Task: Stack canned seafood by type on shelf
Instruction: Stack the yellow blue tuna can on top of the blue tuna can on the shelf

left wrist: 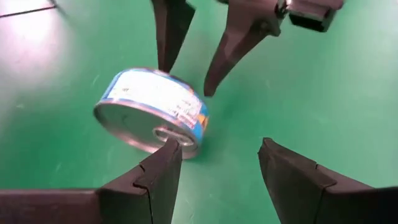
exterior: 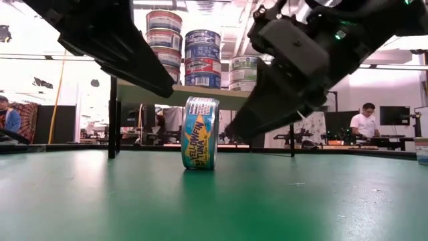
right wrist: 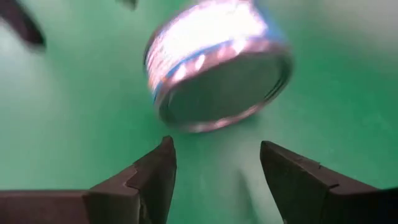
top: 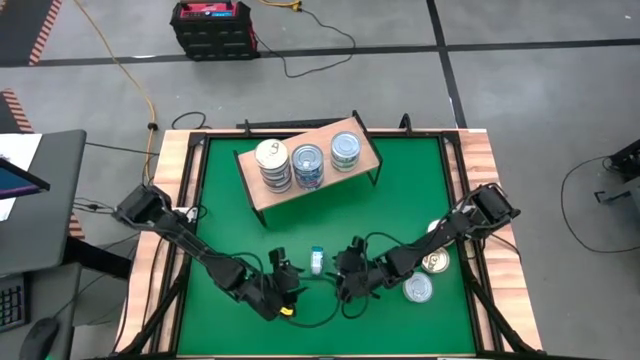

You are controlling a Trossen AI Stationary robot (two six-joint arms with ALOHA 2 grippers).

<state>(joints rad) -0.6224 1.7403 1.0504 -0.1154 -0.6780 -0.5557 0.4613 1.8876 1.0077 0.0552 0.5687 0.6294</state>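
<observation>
tuna can [exterior: 200, 132] stands on edge mid-table, at 6 o'clock from the shelf [top: 262, 185]. left gripper [top: 285, 278] and right gripper [top: 347, 272] flank it, both spread, empty. stiff, slick, rolls easily; pinch across flat faces.

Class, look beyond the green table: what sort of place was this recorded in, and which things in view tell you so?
Probably a robotics lab or workshop: bare grey floor with taped lines, a yellow cable trailing across it, and people seated at desks with monitors behind the table.
</observation>
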